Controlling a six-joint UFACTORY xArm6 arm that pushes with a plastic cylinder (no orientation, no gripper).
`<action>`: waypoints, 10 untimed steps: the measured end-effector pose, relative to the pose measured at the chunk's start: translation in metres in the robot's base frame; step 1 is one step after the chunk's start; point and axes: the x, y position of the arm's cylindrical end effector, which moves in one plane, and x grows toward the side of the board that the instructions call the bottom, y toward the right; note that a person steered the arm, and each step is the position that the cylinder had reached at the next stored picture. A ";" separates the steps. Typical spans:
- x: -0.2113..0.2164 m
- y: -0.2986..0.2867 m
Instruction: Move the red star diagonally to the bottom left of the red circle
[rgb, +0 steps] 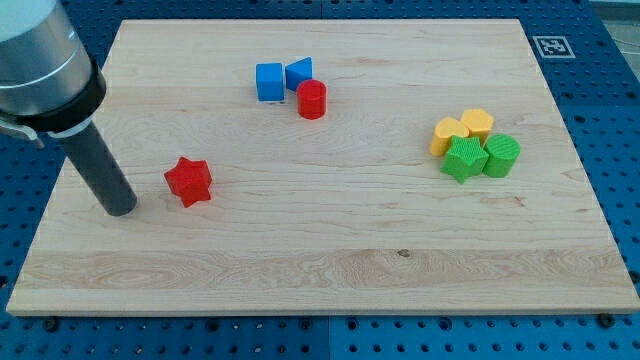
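Note:
The red star (188, 181) lies on the wooden board (320, 260) at the view's left, below and left of the red circle (311, 100). The red circle stands near the view's top, touching a blue triangle (299, 73) and close to a blue square (269, 81). My tip (121, 209) rests on the board just left of the red star, with a small gap between them. The dark rod rises from it toward the view's upper left.
A cluster sits at the view's right: a yellow heart (448, 134), a yellow hexagon (477, 124), a green star (464, 160) and a green circle (502, 156). A fiducial tag (550, 45) lies off the board's top right corner.

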 end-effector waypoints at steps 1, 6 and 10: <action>0.000 0.000; -0.019 0.112; -0.025 0.114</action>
